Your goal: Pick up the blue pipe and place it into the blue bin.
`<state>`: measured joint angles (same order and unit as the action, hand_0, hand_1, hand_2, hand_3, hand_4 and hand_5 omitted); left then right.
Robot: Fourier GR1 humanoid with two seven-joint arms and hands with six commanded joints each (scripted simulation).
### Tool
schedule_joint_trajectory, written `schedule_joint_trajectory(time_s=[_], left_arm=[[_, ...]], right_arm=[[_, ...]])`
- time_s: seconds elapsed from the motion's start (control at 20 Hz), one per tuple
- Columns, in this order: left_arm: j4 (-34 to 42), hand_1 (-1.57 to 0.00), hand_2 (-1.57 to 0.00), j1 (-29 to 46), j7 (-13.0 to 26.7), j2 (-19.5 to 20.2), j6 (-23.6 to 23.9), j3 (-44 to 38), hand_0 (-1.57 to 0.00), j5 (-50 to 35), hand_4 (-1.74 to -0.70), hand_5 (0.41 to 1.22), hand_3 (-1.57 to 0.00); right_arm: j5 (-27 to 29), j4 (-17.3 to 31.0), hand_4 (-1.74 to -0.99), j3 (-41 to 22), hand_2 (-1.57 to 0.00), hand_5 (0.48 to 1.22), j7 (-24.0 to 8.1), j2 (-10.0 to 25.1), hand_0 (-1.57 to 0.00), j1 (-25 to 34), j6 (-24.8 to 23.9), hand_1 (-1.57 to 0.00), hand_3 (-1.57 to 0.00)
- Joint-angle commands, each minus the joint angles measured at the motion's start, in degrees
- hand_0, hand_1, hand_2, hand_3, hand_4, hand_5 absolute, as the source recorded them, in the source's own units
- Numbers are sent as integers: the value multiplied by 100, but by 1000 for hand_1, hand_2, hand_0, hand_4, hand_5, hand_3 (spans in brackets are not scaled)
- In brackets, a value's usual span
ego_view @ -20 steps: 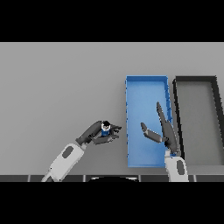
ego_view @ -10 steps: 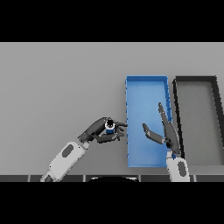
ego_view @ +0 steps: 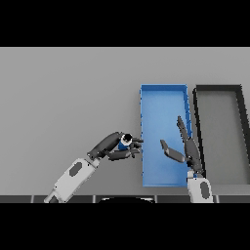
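Nearest us, our left robot hand [ego_view: 113, 148] curls its fingers and thumb round the blue pipe [ego_view: 124, 142], holding it just beside the blue bin's [ego_view: 163, 105] left wall, fingertips reaching that rim. Our right robot hand [ego_view: 184, 149] hovers over the bin's right side, fingers straight and spread, holding nothing. Farther right, a black bin [ego_view: 218, 89] sits beside the blue one on the grey table [ego_view: 63, 93].

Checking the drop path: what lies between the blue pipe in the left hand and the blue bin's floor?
In the head view, only the blue bin's left wall separates the blue pipe, gripped by the left hand, from the floor.
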<state>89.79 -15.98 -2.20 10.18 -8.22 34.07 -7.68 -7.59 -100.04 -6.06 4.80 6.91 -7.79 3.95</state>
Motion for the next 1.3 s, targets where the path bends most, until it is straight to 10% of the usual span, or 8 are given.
schedule_joint_trajectory(time_s=[0.0, 0.2, 0.5, 1.25], left_arm=[[13, -1570, -1570, -9, 4, 9, 5, -3, -1570, 3, -1741, 1220, -1495], [-4, -1571, -1571, -32, -43, 8, -28, 2, -1571, -37, -1741, 1221, -1495], [-20, -1571, -1571, -66, -90, 14, 18, 50, -1571, 80, -1741, 1221, -1487], [17, -1571, -1571, -141, -145, 101, -154, 74, -1571, 79, -1740, 1221, -1540]], right_arm=[[277, -100, -1196, 28, 1, 622, 41, 19, 1, 34, 194, 1, 1], [1854, -704, -1256, 156, 1, 558, -498, 598, 1, 427, 1359, 1, 1], [2750, -1422, -1306, -391, 1, 502, -1801, 1215, 1, 1283, 2073, 1, 1], [2406, -367, -1218, -1493, 1, 508, -2549, 338, 1, 3338, 2695, 1, 1]])
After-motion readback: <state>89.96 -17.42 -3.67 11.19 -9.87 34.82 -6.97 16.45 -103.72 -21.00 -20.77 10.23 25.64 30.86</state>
